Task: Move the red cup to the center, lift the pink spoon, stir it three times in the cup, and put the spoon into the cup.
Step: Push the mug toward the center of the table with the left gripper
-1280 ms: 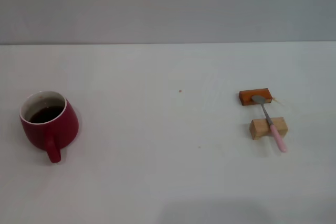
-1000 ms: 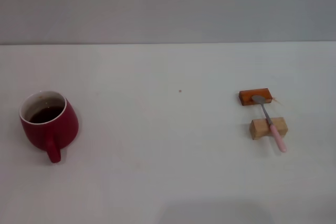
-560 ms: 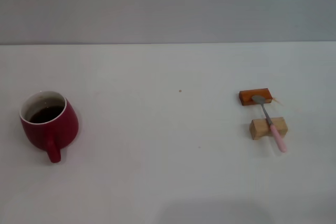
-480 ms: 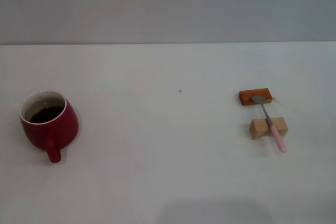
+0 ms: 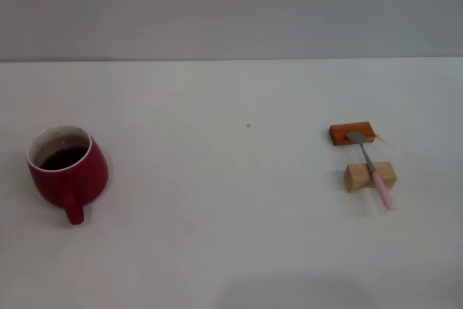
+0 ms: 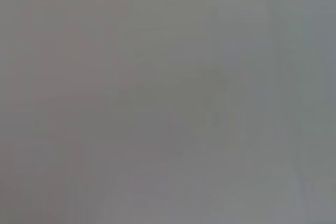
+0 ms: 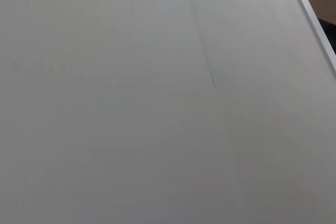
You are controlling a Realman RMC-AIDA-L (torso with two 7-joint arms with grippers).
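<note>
The red cup (image 5: 67,171) stood at the desk's (image 5: 231,236) left, handle toward the robot; the pink spoon (image 5: 372,170) was propped across two blocks (image 5: 361,155) at right. Neither gripper was seen, its state untold. The cup was best gripped upright, moved slowly.

The scene is seen by the head view from above and in front, looking forward and down over a white table (image 5: 239,236) up to a grey wall (image 5: 231,5) behind it. The whole work area is covered from a middle distance: the red cup (image 5: 66,171) is shown at the left side and the pink spoon (image 5: 375,173) at the right side. By the left wrist view only an even grey surface is shown, and its direction cannot be told. A plain pale surface with a thin seam is faced by the right wrist view. No object is shared between the head view and the wrist views.
</note>
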